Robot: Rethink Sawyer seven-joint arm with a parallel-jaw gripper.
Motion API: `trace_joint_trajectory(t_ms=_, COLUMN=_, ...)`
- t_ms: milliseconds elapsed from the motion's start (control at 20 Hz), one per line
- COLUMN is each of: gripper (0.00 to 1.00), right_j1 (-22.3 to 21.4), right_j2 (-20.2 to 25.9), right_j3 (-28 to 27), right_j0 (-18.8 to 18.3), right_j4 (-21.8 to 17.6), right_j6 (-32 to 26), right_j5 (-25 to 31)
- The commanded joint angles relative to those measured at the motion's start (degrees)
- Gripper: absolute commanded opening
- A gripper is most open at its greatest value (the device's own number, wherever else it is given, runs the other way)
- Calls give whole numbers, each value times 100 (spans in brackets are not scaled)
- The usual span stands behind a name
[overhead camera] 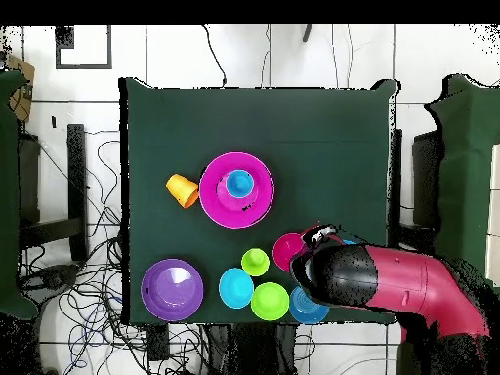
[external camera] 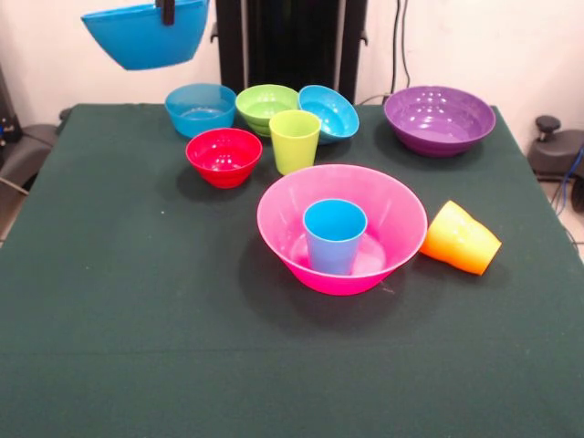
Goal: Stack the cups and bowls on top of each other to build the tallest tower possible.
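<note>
- Tower so far: huge pink bowl (external camera: 342, 228) sits mid-table as base, with the light blue cup (external camera: 335, 235) standing upright, mouth up, inside it at its centre.
- Large blue bowl (external camera: 146, 35) hangs high above the table's far corner, well apart from the base, tilted, with its rim pinched by the gripper (external camera: 167, 11). Jaws are clamped on that rim; only the dark finger tip shows at the front view's top edge.
- Step in hand, as I judge it: carry the large blue bowl over the pink bowl and set it onto the light blue cup.
- To do it well: level the bowl before lowering, centre its bottom over the cup's mouth, come straight down, and release only once it rests. An off-centre landing could tip the cup.
- Unused pieces: the orange cup (external camera: 462, 238) lies on its side just beside the pink bowl. The lime green cup (external camera: 295, 140) stands upright behind the base.
- Back row: red bowl (external camera: 224, 156), ribbed cyan bowl (external camera: 200, 109), lime green bowl (external camera: 265, 106), small blue bowl (external camera: 328, 111), purple bowl (external camera: 439, 119).
- Views: the front view shows the held bowl's tilt and height. The overhead view shows the arm (overhead camera: 391, 283) covering that bowl, but confirms the cup's centring.
</note>
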Motion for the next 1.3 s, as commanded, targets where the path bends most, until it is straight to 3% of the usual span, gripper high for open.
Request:
trace_joint_trajectory(t_ms=50, gripper=0, right_j1=-169, right_j2=-393, right_j3=297, right_j0=331, right_j4=-220, right_j6=744, right_j5=-1362)
trace_joint_trajectory(t_ms=300, gripper=0, right_j1=-325, right_j2=-417, right_j3=-135, right_j0=538, right_j4=23, right_j6=582, right_j5=-636)
trace_joint_trajectory(t_ms=650, gripper=0, right_j1=163, right_j2=-774, right_j3=-1386, right_j0=1493, right_j4=25, right_j6=1330, right_j5=481)
trace_joint_trajectory(t_ms=1300, gripper=0, right_j1=1258, right_j2=-1549, right_j3=-2749, right_j0=2667, right_j4=235, right_j6=2181, right_j5=858)
